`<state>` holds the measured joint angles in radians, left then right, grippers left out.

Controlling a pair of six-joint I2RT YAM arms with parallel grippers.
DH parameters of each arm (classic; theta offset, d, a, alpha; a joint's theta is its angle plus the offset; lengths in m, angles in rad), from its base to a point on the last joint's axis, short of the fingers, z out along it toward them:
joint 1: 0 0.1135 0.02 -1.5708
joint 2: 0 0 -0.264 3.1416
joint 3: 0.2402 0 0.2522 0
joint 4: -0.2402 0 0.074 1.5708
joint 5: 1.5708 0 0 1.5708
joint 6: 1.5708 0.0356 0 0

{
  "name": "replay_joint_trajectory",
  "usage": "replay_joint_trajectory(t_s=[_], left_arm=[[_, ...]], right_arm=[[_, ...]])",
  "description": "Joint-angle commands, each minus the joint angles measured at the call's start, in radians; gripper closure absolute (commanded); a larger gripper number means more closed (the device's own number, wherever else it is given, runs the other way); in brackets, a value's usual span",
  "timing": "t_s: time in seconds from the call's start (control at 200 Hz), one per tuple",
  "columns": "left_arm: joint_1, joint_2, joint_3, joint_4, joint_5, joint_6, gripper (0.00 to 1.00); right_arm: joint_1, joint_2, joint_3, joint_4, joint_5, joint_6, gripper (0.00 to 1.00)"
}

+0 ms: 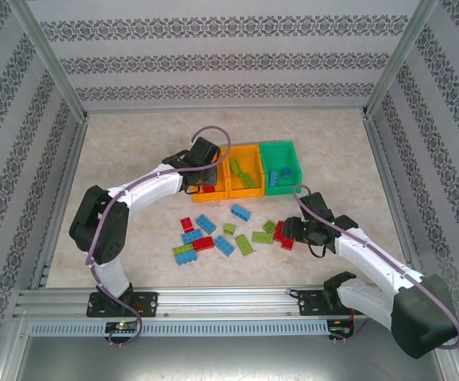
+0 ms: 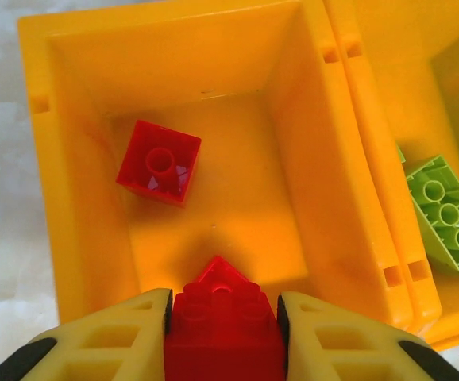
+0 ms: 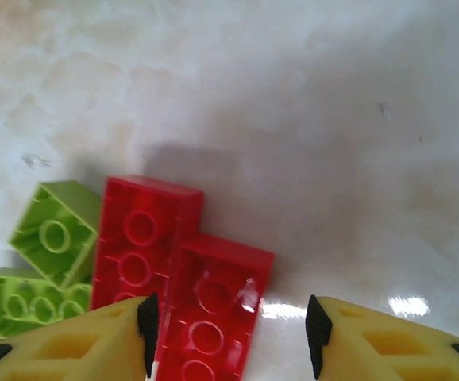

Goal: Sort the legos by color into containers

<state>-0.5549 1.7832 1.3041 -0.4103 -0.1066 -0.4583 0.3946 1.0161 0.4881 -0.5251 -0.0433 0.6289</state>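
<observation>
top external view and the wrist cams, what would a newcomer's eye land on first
The left pincer clamps a red brick over the left orange bin, where a second red brick already lies. The right pincer stands open over a flat red brick beside light green ones. Loose bricks litter the table before the bins.

The left arm (image 1: 146,186) stretches forward, jaws clamped; the right arm (image 1: 368,258) bends inward, jaws apart.

Red bricks (image 3: 214,317): glossy plastic. Orange bin (image 2: 325,159): smooth, semi-gloss plastic. Table (image 3: 333,119): polished, marble-look w/ glare. Frame (image 1: 214,300): matt metal.
</observation>
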Motion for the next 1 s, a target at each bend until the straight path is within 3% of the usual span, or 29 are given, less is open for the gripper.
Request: replay_joint_trajectory(t_s=[0.0, 0.185, 0.664, 0.994], left_arm=[[0.004, 0.011, 0.034, 0.045, 0.028, 0.022, 0.64], [0.004, 0.019, 0.038, 0.048, 0.025, 0.008, 0.54], [0.004, -0.033, 0.005, 0.078, 0.024, 0.003, 0.42], [0.004, -0.091, -0.035, 0.09, 0.018, -0.002, 0.41]], right_arm=[[-0.006, -0.017, -0.023, -0.016, -0.016, 0.047, 0.48], [-0.022, 0.016, -0.037, -0.02, -0.008, 0.05, 0.49], [-0.2, 0.015, -0.022, -0.054, -0.026, -0.02, 0.55], [-0.158, -0.067, -0.008, -0.071, -0.038, 0.031, 0.47]])
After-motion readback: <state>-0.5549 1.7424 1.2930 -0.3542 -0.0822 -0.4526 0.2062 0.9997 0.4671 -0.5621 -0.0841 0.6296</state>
